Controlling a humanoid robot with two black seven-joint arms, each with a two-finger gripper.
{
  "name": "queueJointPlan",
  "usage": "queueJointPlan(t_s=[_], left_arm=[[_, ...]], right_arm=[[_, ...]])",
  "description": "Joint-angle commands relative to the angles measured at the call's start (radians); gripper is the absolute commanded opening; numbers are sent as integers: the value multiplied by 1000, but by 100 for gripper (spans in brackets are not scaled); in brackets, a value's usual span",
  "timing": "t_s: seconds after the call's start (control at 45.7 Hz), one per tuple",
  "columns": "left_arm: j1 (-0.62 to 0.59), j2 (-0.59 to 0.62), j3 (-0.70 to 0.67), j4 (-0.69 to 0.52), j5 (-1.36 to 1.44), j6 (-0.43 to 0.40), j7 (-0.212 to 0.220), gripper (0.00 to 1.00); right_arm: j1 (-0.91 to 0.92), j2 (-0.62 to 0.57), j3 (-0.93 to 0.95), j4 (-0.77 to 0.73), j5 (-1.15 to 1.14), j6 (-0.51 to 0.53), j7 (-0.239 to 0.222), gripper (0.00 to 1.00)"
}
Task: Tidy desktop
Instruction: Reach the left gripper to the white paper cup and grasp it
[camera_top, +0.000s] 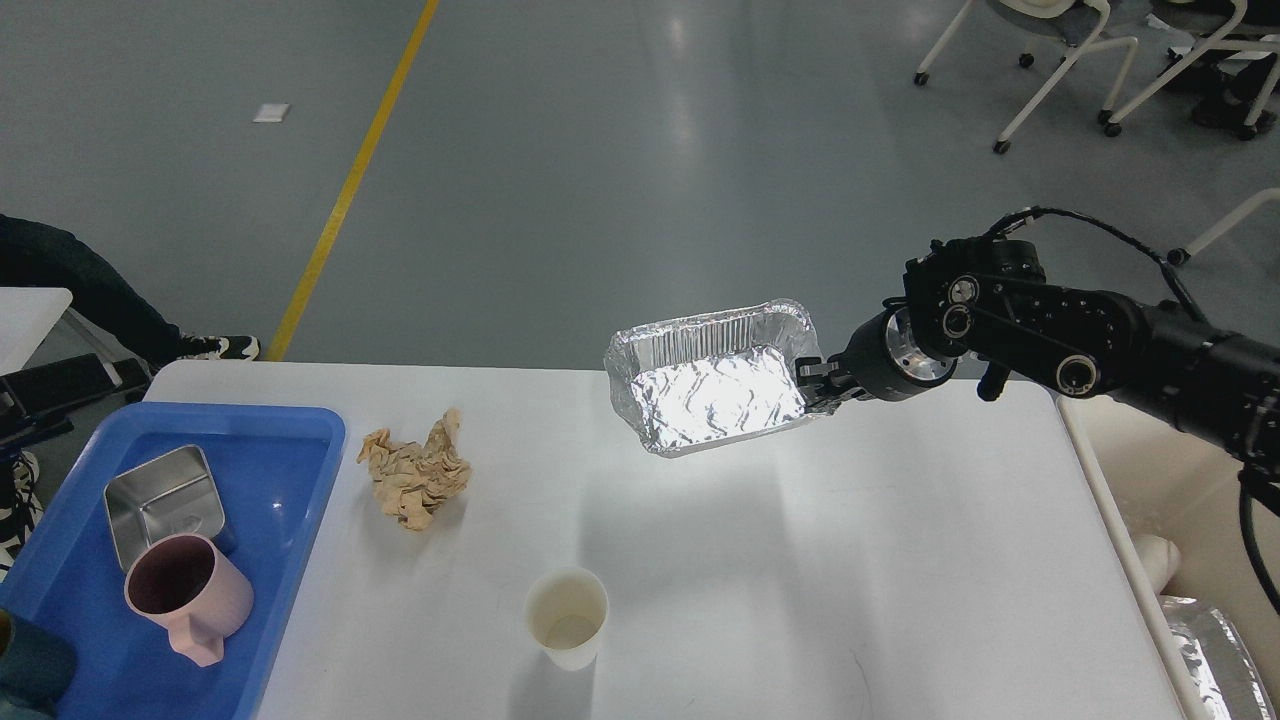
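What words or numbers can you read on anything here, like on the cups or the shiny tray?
None: no word, number or label can be read in this view.
The shiny foil tray held by the right gripper shows only wrinkles.
The white paper cup, pink plastic mug, square steel container, blue plastic tray and crumpled brown paper are plain.
The white desktop carries no print.

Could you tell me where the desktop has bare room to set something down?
The desktop is bare on its right half, between the paper cup and the right edge, under the foil tray held by the right gripper. It is crowded on the left: blue tray, crumpled paper.
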Motion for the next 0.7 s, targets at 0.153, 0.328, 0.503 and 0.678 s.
queueJointPlan(t_s=[0.153, 0.328, 0.503, 0.678], left_arm=[[-1, -196, 44, 16, 91, -55, 45, 97], [-65, -421, 51, 22, 338, -179, 79, 97], [-168, -683, 172, 74, 588, -197, 157, 97], [-254, -849, 302, 187, 647, -197, 160, 97]], right_arm=[[-17, 0, 2, 0, -1, -3, 0, 0], [-18, 4, 2, 0, 0, -3, 0, 0], [-15, 3, 2, -9, 3, -3, 0, 0], [-15, -2, 5, -11, 5, -3, 0, 0]])
